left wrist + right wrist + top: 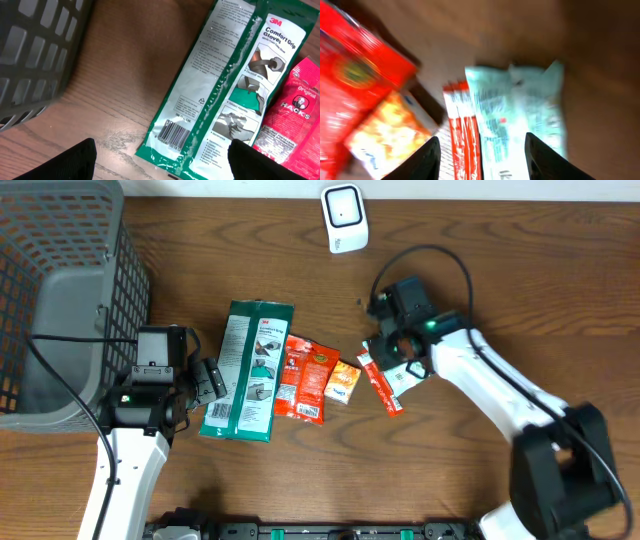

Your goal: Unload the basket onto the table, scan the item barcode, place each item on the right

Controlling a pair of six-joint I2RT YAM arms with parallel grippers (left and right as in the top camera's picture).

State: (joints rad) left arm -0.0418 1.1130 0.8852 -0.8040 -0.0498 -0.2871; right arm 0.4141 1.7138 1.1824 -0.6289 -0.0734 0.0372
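Scan not yet done, judging by pics: nothing lifted, scanner sits top centre. Right hand, fingers apart, hovers over teal packet beside red stick, centre-right on counter. Left hand is wide apart, empty. Packet: flat, pale, blurred; no barcode visible.

Motion blur smears the right wrist view, so print on the pale green packet and the red stick sachet is unreadable. Overhead, the right arm covers most of that packet, and the grey basket at ten o'clock is cut by the edge. The glove pack runs off the left wrist view at twelve o'clock.
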